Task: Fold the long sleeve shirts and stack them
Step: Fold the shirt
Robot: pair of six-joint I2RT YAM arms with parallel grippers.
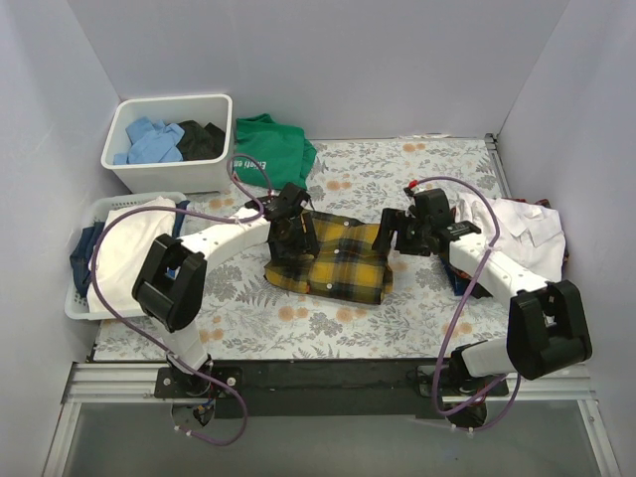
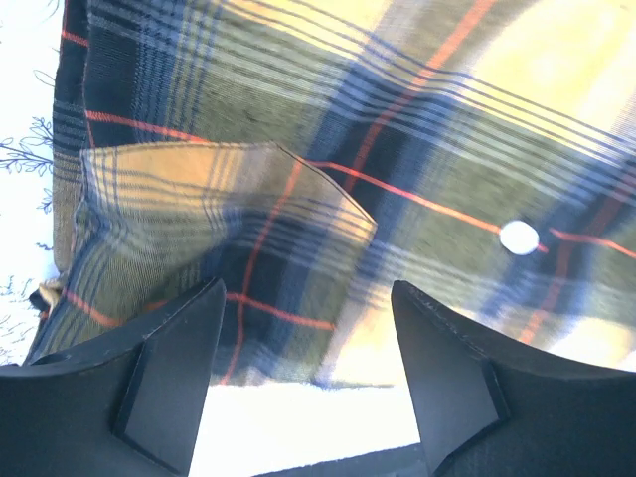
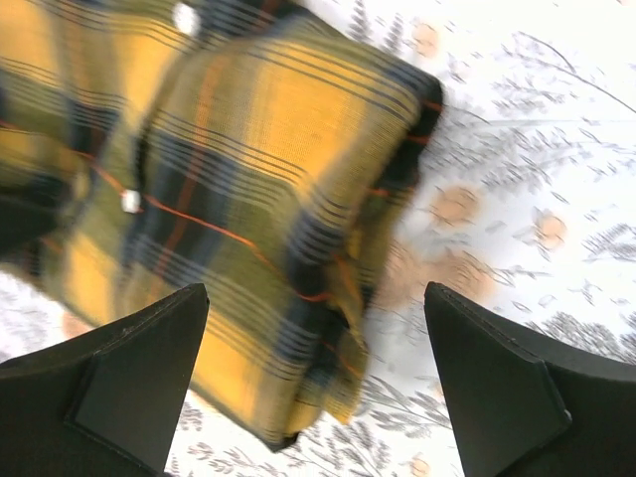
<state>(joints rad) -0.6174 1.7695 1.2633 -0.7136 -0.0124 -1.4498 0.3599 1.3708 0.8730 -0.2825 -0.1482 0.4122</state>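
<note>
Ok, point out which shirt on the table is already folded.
The yellow-and-black plaid flannel shirt, a compact rectangle at mid-table. The white shirt lies crumpled at the right edge, and the green T-shirt is bunched by the white bin.

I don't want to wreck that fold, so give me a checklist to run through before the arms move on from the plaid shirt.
1. The plaid shirt is folded compact: ok.
2. The left gripper is open, holding nothing: ok.
3. The right gripper is open, holding nothing: ok.
4. The white shirt is folded: not ok, it lies rumpled on the right.
5. The two are stacked: not ok, they lie apart.
6. The fold's hidden layers lie flat: cannot tell.
</note>
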